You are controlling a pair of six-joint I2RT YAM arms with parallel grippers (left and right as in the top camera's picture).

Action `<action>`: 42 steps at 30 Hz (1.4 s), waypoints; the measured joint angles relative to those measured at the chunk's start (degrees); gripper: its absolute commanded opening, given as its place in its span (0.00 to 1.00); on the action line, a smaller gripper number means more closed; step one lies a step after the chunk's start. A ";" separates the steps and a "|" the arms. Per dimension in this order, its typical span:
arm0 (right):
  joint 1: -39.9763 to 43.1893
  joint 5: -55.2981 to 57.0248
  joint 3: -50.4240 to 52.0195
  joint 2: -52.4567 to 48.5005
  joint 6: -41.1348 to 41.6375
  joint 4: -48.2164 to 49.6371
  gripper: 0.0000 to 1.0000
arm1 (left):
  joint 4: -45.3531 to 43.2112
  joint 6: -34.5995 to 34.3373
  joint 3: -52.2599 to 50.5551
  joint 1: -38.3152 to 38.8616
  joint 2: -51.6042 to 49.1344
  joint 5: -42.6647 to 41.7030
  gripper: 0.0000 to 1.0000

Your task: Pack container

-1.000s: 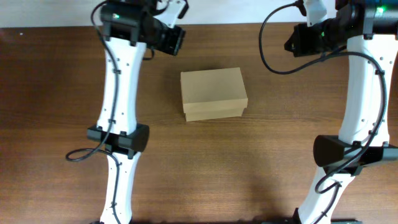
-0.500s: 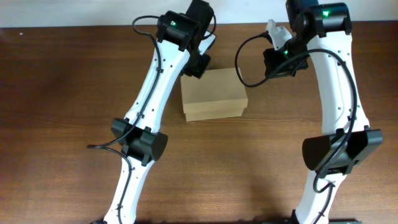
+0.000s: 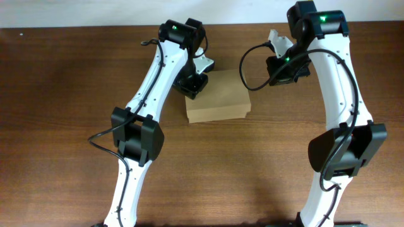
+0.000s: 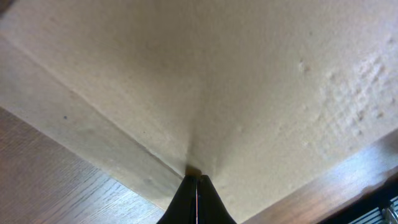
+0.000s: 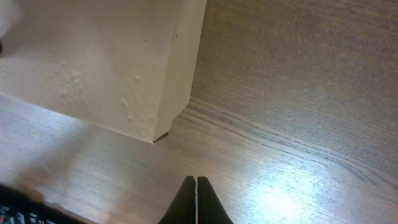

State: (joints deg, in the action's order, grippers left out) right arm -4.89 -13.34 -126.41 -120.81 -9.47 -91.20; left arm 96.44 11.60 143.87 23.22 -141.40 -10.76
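Tan cardboard container, lid down, in the middle of the table.
Overhead: the container (image 3: 218,96) sits closed on the wooden table (image 3: 63,94). Left wrist: the left gripper (image 4: 197,180) has its fingers pressed together, tips over the top of the lid near its edge. Right wrist: the right gripper (image 5: 196,182), fingers likewise together, hangs over bare wood just beside a box corner. The box is probably light, stiff yet easily dented. Lift the flap by its free edge and steady the side walls.

Left pincer (image 4: 196,185) and right pincer (image 5: 196,185) each pinched fully together, both aimed downward.
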 measured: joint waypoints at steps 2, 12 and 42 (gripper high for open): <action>-0.02 0.02 0.00 0.00 0.00 0.17 0.04 | 0.00 0.02 -0.61 0.00 0.09 -0.04 0.02; -1.73 -3.91 5.44 -0.24 -1.49 3.58 0.04 | -1.92 0.87 -3.76 -0.92 1.16 -2.01 0.02; -5.81 -8.46 3.89 0.76 -3.21 7.69 0.04 | -8.09 0.85 -1.99 -1.25 6.21 1.70 0.02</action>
State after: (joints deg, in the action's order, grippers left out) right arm -10.70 -21.80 -122.52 -120.05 -12.69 -83.50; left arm 88.36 12.45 141.88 21.98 -135.20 -9.06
